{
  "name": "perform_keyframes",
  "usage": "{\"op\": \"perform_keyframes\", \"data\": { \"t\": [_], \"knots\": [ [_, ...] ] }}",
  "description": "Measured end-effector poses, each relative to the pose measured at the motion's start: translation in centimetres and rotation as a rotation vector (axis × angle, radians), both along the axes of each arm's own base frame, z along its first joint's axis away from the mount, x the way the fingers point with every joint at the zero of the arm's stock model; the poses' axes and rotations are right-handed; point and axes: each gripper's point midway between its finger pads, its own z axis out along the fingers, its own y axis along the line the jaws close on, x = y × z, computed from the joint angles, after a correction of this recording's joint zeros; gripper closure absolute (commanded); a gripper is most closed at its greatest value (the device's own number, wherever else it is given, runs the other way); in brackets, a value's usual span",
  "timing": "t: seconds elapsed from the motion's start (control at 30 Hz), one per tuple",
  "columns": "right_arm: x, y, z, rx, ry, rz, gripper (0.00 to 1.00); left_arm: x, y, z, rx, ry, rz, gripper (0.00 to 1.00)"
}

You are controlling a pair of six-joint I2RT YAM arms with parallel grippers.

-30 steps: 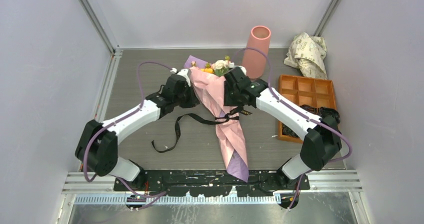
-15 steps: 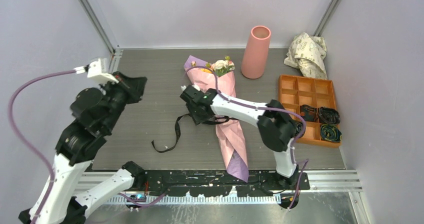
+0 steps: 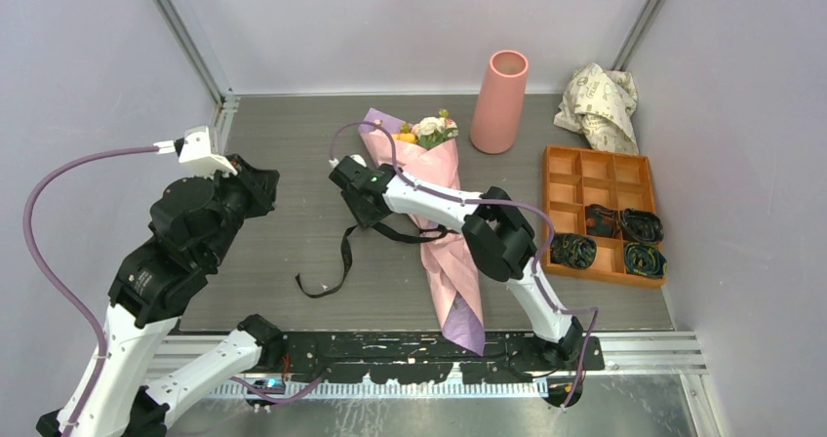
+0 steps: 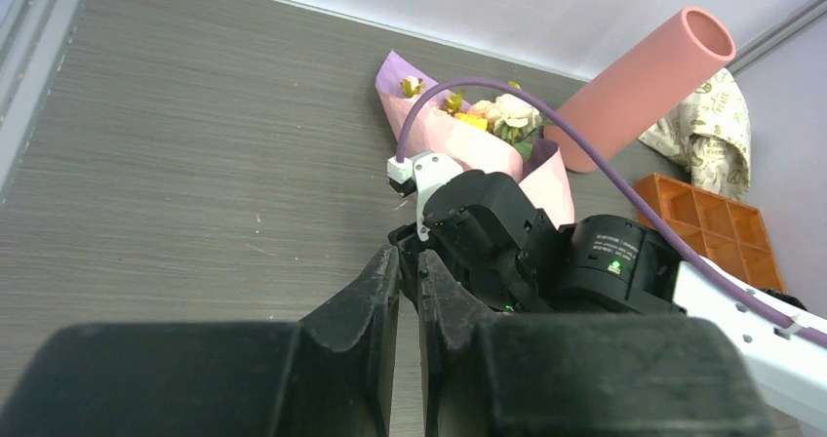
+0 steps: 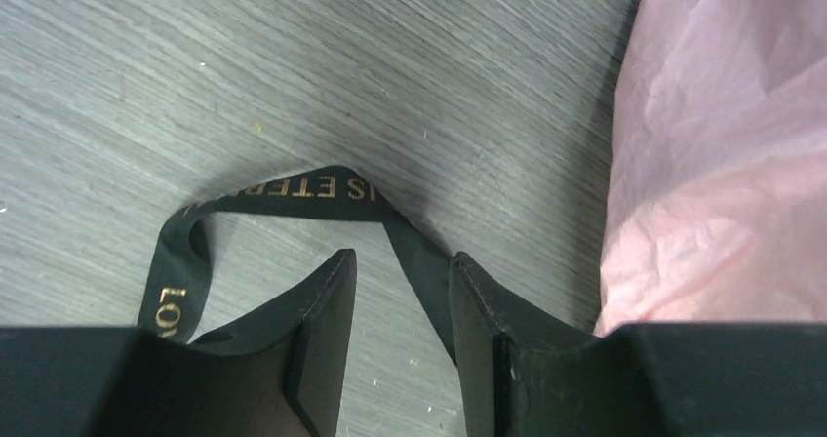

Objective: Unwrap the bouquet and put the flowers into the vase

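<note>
The bouquet [image 3: 447, 237] lies along the table, a long pink and lilac paper cone. Its flowers [image 3: 429, 128] sit at the far end, pointing towards the back wall, left of the upright salmon-pink vase [image 3: 499, 88]. A black ribbon [image 3: 341, 257] is still looped round the cone's middle, and its loose tail trails left on the table. My right gripper [image 5: 402, 258] is open just left of the pink paper [image 5: 712, 164], low over the table, with a stretch of ribbon [image 5: 293, 185] running between its fingers. My left gripper [image 4: 408, 254] hangs raised at the left, its jaws parted by a narrow slit with nothing in it, looking down on the bouquet [image 4: 458, 139] and vase [image 4: 649, 81].
An orange compartment tray [image 3: 566, 169] stands at the right with black coiled ribbons [image 3: 634, 227] in its near cells. Crumpled cream printed paper [image 3: 597, 100] lies in the back right corner. Grey walls close in the table on three sides.
My left arm let go of the bouquet, swung away left and rose, its jaws parting slightly. My right arm crossed to the bouquet's left side and came down over the ribbon.
</note>
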Motion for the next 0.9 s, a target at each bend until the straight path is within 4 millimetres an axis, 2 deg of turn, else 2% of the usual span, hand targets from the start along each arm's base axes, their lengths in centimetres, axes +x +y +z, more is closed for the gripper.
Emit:
{"op": "perform_keyframes", "data": {
  "t": [0.2,0.3,0.57,0.7,0.9],
  "knots": [
    [0.4,-0.3,-2.2,-0.027,0.028,0.003,0.55,0.0,0.2,-0.1,0.010,0.003,0.010,0.84],
    [0.7,-0.2,-2.4,-0.009,0.043,0.003,0.57,0.0,0.3,-0.2,0.011,0.004,0.014,0.84],
    [1.3,0.3,-2.3,0.054,0.070,0.012,0.75,0.1,0.4,-0.5,0.017,0.011,0.019,0.83],
    [1.0,0.8,-2.3,0.077,0.091,0.030,0.82,0.1,0.4,-0.6,0.020,0.013,0.022,0.83],
    [0.3,1.3,-2.9,0.097,0.129,0.047,0.98,-0.2,0.7,-0.4,0.014,0.004,0.025,0.83]
  ]
}}
